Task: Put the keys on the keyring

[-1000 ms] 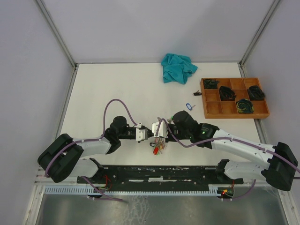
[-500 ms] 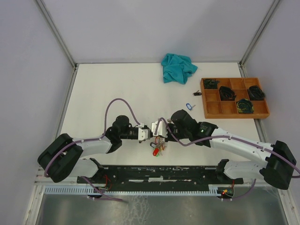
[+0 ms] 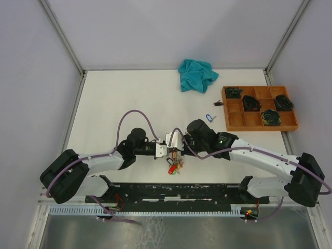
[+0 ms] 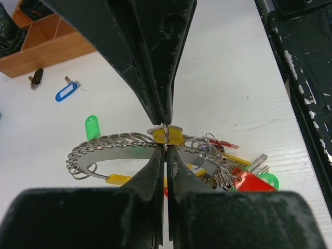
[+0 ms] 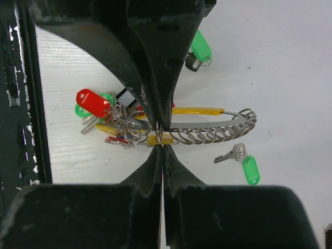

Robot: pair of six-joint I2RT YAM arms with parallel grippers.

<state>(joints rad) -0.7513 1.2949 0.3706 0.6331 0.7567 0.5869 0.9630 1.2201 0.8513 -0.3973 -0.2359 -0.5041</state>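
Both grippers meet tip to tip at the table's near middle, the left gripper (image 3: 162, 150) and the right gripper (image 3: 173, 143). The keyring (image 5: 197, 125) is a flat silver hoop strung with many small split loops, held above the table. My right gripper (image 5: 160, 139) is shut on it. My left gripper (image 4: 165, 144) is shut on a small loop with a yellow tag (image 4: 176, 136), right at the keyring (image 4: 106, 155). A bunch of keys with red (image 4: 249, 181) and green tags hangs from the ring (image 3: 173, 166). A green-tagged key (image 5: 244, 162) lies loose underneath.
A blue-tagged key (image 3: 209, 117) and a small black item (image 3: 218, 103) lie left of a wooden compartment tray (image 3: 236, 120) at the right. A teal cloth (image 3: 197, 75) sits at the back. A black rail (image 3: 176, 191) runs along the near edge.
My left gripper has moved slightly down. The right gripper with the ring has shifted slightly down, and the tips touch.
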